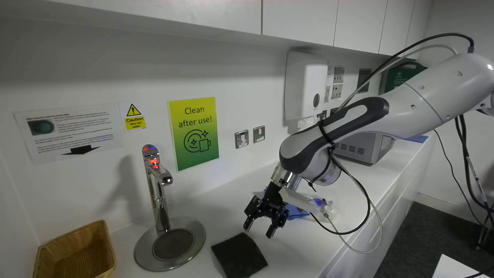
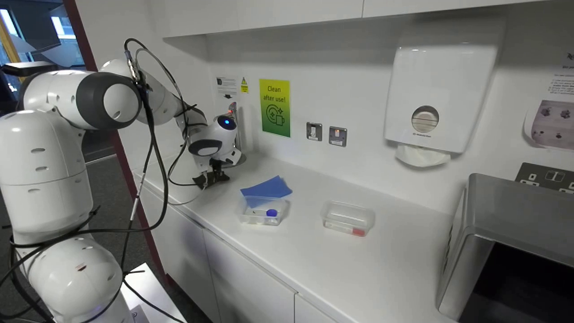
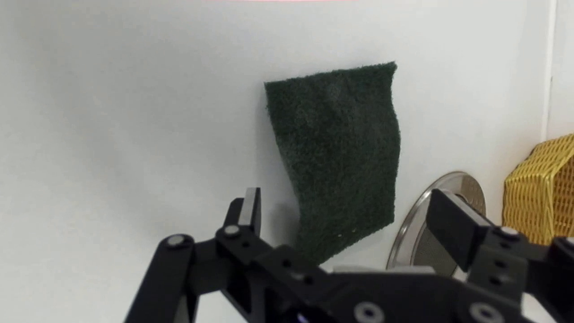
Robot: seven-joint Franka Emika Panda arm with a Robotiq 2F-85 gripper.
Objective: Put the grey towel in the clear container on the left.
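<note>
two fingers (image 3: 453,229) of the one gripper (image 1: 259,228) stand spread, pinching nothing. just below their tips one grey towel (image 3: 341,157) lies on the counter (image 3: 134,134), slightly bowed and outside any container. thin cloth is the main worry: closing too high would probably catch only air, pressing too low could jam the fingertips against the counter, and a shallow bite on one edge may slip out mid-carry. beside the towel stands one tap (image 1: 158,197) on one round metal plate (image 1: 173,245); a sideways sweep might knock it. past that sits one wicker basket (image 3: 524,202). farther along the counter is one blue cloth (image 2: 267,186), and next to it the left container (image 2: 255,220), one of two clear containers, with a blue-purple thing (image 2: 271,212) inside. a low carry could drag that cloth along; a late release might leave the towel hung over the rim. the right container (image 2: 338,227), holding one red thing (image 2: 358,232), could be mistaken for it. one grey appliance (image 2: 515,206) stands farthest off.
</note>
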